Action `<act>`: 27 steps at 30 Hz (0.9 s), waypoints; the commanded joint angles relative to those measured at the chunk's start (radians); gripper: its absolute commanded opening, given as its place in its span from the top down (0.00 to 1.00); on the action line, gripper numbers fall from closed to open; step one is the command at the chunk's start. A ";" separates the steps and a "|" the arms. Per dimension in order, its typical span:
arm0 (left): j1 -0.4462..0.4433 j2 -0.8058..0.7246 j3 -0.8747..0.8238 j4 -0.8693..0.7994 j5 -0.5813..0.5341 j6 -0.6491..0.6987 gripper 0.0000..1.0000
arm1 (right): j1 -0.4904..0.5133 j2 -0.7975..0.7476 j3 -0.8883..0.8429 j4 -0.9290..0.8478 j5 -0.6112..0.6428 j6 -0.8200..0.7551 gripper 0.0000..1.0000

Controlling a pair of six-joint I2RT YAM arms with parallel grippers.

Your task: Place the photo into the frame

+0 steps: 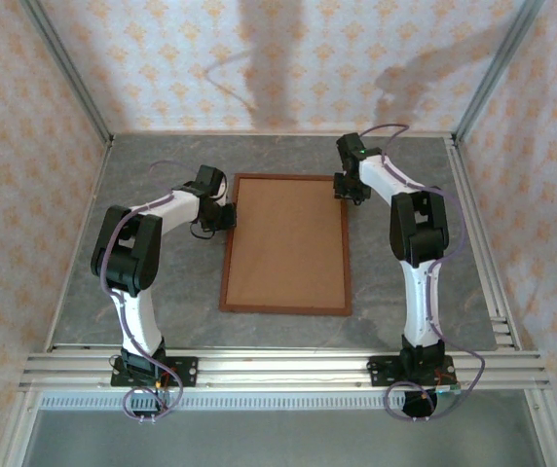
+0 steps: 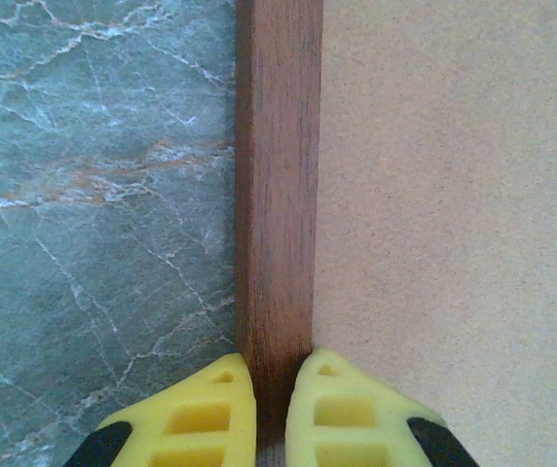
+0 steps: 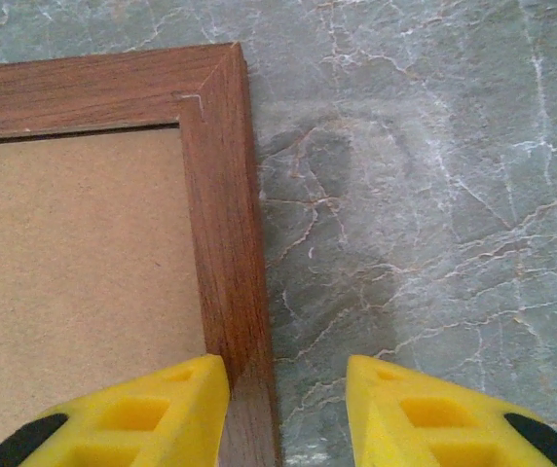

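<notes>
top external view: frame (image 1: 283, 310) lies flat mid way across the table (image 1: 152, 165), long side running away from the bases. thin reddish-brown moulding, plain brown board (image 1: 286, 243) filling the opening. left gripper (image 2: 271, 368) is shut, tips over the frame's left rail. right gripper (image 3: 283, 362) sits by the far right corner, jaws partly apart astride the right rail, outer finger clear of the wood, gripping nothing.

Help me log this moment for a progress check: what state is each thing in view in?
Frame: lying flat on the table, opening filled.
Brown board: seated flat inside the frame, plain side up.
Left gripper: shut, tips over the frame's left rail; contact unclear.
Right gripper: open, fingers straddling the frame's right rail near the far corner.
</notes>
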 commanded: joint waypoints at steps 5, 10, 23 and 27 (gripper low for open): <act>-0.009 -0.003 0.002 -0.061 0.007 0.005 0.90 | 0.031 0.036 -0.048 -0.019 -0.037 0.023 0.63; -0.009 -0.005 0.002 -0.062 0.011 0.005 0.90 | 0.042 0.046 -0.065 -0.009 -0.060 0.031 0.64; -0.008 -0.008 0.002 -0.066 0.012 0.006 0.91 | 0.076 0.053 -0.093 0.012 -0.119 0.038 0.67; -0.009 -0.008 0.000 -0.068 0.014 0.006 0.91 | 0.082 0.054 -0.096 0.014 -0.118 0.032 0.67</act>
